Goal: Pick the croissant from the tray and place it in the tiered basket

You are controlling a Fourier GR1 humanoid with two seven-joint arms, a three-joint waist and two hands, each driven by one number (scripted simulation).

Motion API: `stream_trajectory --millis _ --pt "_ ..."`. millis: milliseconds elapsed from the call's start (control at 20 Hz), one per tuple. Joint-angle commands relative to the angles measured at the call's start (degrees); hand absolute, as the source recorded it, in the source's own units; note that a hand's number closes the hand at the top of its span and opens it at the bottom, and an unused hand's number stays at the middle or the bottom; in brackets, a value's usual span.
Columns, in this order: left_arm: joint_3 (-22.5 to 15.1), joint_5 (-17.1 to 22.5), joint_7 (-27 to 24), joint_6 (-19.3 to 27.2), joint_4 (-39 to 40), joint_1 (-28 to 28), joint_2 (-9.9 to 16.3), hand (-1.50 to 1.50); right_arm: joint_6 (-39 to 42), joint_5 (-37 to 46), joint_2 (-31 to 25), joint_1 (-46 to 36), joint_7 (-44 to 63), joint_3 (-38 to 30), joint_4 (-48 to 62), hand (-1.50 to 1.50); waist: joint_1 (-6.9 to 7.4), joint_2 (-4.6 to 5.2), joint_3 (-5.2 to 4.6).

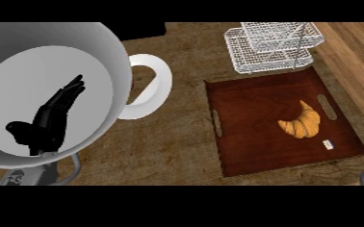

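A golden croissant lies on the right half of a dark brown wooden tray with slot handles. Behind the tray, at the top right, stands a white wire tiered basket with nothing visible in it. My left hand shows at the left with straight fingers pointing up, open and holding nothing, in front of a large white mug. My right hand is out of the picture.
A huge white mug with a handle fills the left side of the view. A small white object lies on the tray near its right front corner. The counter is dark wood.
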Motion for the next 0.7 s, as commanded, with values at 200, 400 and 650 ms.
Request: stream_trajectory --millis 200,400,650 --pt "-4.1 -5.5 2.4 5.8 -3.5 -0.5 -3.0 0.0 32.2 -17.2 4.8 15.9 -10.6 -12.3 -0.5 -1.5 2.32 1.97 -1.04" --pt "-5.2 -6.8 7.0 6.0 -6.3 -2.6 -2.7 0.0 43.1 -8.3 -0.6 27.7 -13.0 -15.7 5.5 -1.5 5.03 2.67 -1.26" --pt "-7.5 -8.8 7.1 6.3 -7.5 -2.0 -4.6 0.0 39.6 11.5 -8.4 36.3 -17.6 -19.1 0.8 -1.5 5.9 3.03 -1.61"
